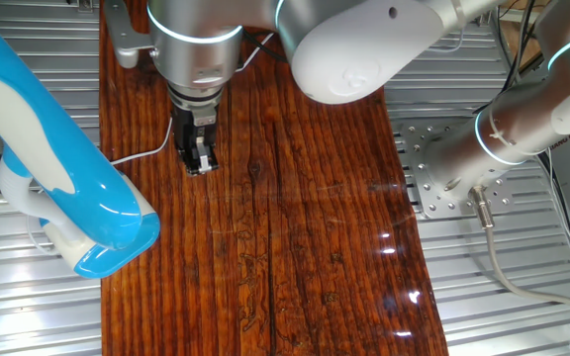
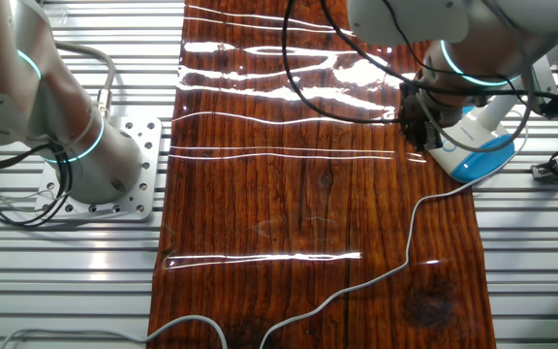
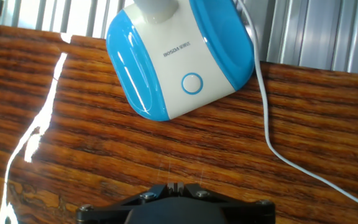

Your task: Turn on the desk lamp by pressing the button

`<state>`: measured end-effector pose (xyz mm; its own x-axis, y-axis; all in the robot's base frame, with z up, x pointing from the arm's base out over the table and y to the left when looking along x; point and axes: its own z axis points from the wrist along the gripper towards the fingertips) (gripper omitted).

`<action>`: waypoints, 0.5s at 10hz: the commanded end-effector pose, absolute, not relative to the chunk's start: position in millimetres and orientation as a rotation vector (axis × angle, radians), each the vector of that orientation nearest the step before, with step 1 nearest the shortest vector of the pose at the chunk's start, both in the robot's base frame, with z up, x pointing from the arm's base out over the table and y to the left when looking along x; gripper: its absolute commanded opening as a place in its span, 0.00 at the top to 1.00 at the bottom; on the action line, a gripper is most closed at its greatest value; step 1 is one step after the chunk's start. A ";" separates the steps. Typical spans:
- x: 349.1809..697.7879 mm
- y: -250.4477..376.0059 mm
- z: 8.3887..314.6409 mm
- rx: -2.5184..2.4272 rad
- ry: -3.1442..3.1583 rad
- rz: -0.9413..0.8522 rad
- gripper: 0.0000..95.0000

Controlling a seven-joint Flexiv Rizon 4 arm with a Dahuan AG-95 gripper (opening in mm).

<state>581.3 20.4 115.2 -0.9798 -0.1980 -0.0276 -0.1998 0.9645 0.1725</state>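
One button (image 3: 192,83) on the desk lamp (image 3: 182,59) lies dead ahead of my gripper (image 3: 175,186), fingers pressed together, well apart from it.

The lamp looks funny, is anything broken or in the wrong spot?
Nothing looks broken. The desk lamp sits askew at the wooden board's edge, its base partly hanging over the metal table. Its white cord snakes loosely across the board.
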 end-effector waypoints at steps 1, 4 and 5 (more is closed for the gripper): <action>581.6 20.6 114.9 -0.330 3.100 0.271 1.00; 581.6 20.6 114.9 -0.338 3.099 0.279 1.00; 581.6 20.6 114.9 -0.340 3.099 0.279 1.00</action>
<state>581.6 20.3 115.0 -0.9762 -0.2145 -0.0309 -0.2166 0.9605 0.1750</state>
